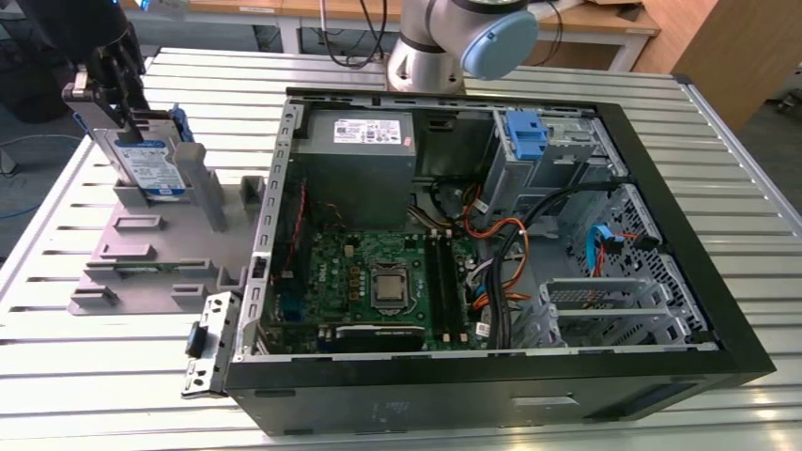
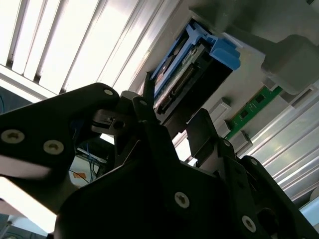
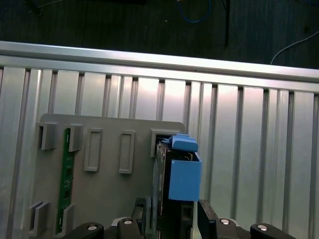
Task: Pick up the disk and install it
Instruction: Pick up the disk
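Observation:
The disk (image 1: 153, 164) stands on edge in a grey holder (image 1: 138, 235) on the exterior view's left, outside the computer case; it is silver with a blue-and-white label and a blue bracket. My gripper (image 1: 115, 99) is at the disk's upper end. In the first wrist view the disk (image 3: 177, 174) sits between the two black fingers (image 3: 207, 215), its far end in the holder's slot. In the second wrist view the fingers (image 2: 203, 130) lie on both sides of the disk (image 2: 192, 67), with a gap still showing. The gripper looks open around the disk.
The open computer case (image 1: 701, 310) lies to the exterior view's right of the holder, with a motherboard (image 1: 376, 277), a grey power supply (image 1: 357, 141) and a blue latch (image 1: 527, 136). A green memory stick (image 3: 65, 174) lies in the holder. The arm's base (image 1: 452, 42) stands behind the case.

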Controlling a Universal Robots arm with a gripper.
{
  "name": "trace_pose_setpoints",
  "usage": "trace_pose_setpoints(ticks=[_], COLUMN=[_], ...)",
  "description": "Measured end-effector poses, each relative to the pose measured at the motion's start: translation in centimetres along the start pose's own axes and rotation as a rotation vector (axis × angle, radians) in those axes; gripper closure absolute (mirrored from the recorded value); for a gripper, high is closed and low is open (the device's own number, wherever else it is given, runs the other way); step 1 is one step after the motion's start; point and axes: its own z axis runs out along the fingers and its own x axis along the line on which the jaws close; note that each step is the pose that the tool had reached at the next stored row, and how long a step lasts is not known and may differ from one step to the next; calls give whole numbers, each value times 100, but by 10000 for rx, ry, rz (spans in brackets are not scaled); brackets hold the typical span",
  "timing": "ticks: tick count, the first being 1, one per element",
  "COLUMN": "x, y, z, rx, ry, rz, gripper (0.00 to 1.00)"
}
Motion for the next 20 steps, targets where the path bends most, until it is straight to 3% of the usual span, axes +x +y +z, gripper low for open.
trace_pose_setpoints(ticks=[8,9,20], x=[0,0,8], y=[0,0,0], z=[2,3,3], rx=[0,0,0], ry=[0,0,0], rz=[0,0,0], gripper=[49,55,55])
